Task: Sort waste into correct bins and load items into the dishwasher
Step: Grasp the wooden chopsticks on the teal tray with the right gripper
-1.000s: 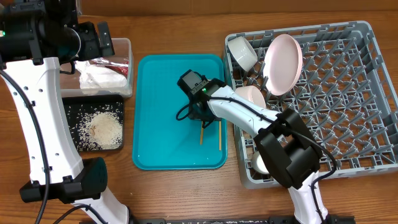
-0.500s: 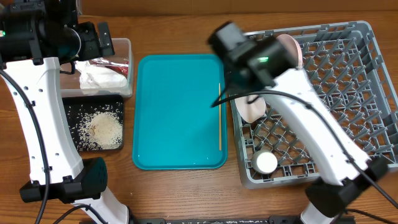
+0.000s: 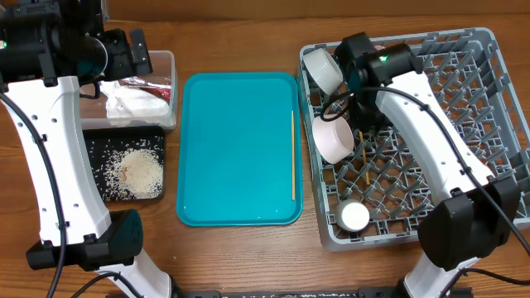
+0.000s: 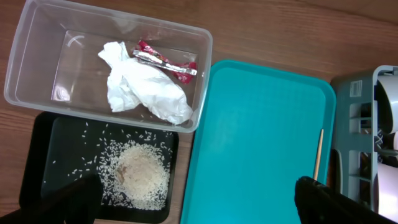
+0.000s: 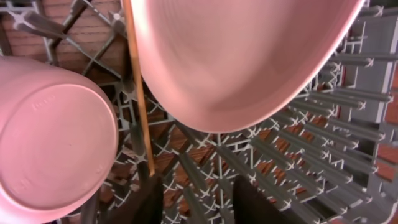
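Note:
My right gripper [image 3: 362,122] [image 5: 202,199] is open low over the grey dish rack [image 3: 468,141] [image 5: 292,149]. One chopstick [image 3: 362,159] [image 5: 138,93] lies in the rack beside its left finger. A bowl [image 3: 335,136] [image 5: 50,130] and the large plate [image 5: 242,56] stand close by. The other chopstick [image 3: 292,153] [image 4: 319,152] lies on the teal tray [image 3: 232,149]. My left gripper [image 3: 137,51] [image 4: 199,205] is open and empty above the clear tub [image 4: 18,62], which holds the napkin [image 4: 146,87] and the wrapper [image 4: 165,60]. Rice [image 4: 140,174] lies in the black tray [image 4: 68,140].
Another bowl [image 3: 323,68] sits at the rack's back left corner, and a small dish [image 3: 354,217] at its front left. The rack's upright pegs are below my right fingers. Bare wooden table shows in front of the trays.
My right arm has lifted one chopstick off the teal tray, swung right over the rack and let it go there. The left arm has not moved.

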Controlling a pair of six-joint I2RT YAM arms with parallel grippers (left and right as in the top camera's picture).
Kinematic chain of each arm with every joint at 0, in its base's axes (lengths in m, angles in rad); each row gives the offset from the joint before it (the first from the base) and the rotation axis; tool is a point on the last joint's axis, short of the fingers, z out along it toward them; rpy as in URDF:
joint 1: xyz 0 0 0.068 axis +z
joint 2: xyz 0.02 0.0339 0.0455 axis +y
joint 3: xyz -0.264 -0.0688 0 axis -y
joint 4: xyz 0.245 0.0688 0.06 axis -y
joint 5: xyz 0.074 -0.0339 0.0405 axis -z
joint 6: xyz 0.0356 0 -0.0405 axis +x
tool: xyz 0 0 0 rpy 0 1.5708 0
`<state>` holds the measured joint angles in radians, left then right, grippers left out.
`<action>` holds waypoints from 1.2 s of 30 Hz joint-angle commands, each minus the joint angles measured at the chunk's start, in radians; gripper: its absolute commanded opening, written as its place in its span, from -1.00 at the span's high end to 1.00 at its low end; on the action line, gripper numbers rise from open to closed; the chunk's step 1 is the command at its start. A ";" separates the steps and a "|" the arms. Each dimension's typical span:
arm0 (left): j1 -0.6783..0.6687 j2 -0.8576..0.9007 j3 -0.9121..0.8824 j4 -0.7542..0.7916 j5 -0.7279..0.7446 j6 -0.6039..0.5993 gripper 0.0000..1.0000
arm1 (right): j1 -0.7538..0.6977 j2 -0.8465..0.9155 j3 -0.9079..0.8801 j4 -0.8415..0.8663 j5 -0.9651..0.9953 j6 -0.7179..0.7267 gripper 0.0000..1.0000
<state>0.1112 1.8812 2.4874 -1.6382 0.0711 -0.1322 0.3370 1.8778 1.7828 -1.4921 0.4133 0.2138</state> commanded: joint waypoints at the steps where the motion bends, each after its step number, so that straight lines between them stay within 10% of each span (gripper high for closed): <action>1: -0.007 -0.003 0.000 0.000 0.004 -0.003 -1.00 | 0.007 -0.016 0.102 -0.017 -0.059 -0.006 0.14; 7: -0.007 -0.003 0.000 0.000 0.004 -0.003 -1.00 | 0.124 -0.014 0.200 0.108 -0.438 0.010 0.10; 16: -0.007 -0.003 0.000 0.000 0.004 -0.003 -1.00 | 0.392 0.089 -0.046 0.378 -0.270 0.312 0.05; 36: -0.007 -0.003 0.000 0.000 0.004 -0.003 -1.00 | 0.401 0.377 -0.065 0.380 -0.119 0.367 -0.08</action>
<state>0.1112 1.8812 2.4870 -1.6382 0.0711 -0.1322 0.7460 2.2005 1.7172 -1.1152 0.2733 0.5694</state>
